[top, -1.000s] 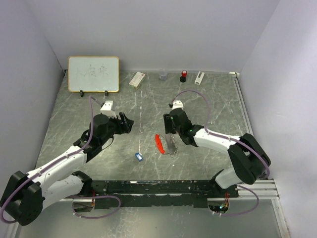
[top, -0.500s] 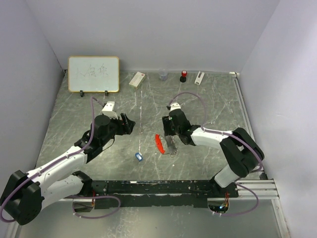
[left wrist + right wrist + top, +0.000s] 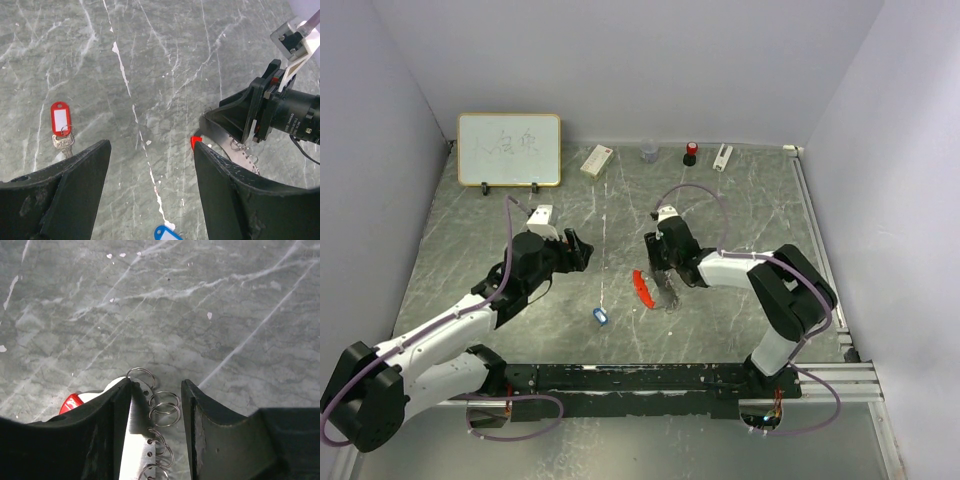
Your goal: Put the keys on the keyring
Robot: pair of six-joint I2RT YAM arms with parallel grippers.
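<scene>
The right gripper's [image 3: 156, 385] fingers [image 3: 107, 430] stand apart at the bottom of the right wrist view, straddling the metal end of the keyring [image 3: 162, 410]. The left one lies along the edge of the punched strip, and the right one sits just beside the wire loops with a sliver of table [image 3: 225, 315] showing between. They are not yet pinching, and I judge this to be the start of a grab. The strip end is probably chosen because it gives flat sides to clamp and leaves the loops free for a key. The red fob [image 3: 72, 402] peeks out at the lower left.

The left gripper's [image 3: 150, 147] fingers [image 3: 75, 175] are spread wide with nothing between them (a waiting pose, by the look of it), hovering over bare table. The red key [image 3: 60, 122] lies at the left of that view, the blue key [image 3: 164, 233] at the bottom edge, and the right gripper over the keyring at the right.

From above, the keyring [image 3: 665, 295] lies at frame centre with its fob [image 3: 640, 290] on the left, and the blue key [image 3: 600, 316] sits lower left of it. The red key cannot be made out there.

Since a second ago the right arm's elbow has folded in toward the centre and its gripper [image 3: 660, 272] has edged left over the keyring. The left gripper [image 3: 582, 250] has barely shifted, and the keyring and blue key lie where they did.
</scene>
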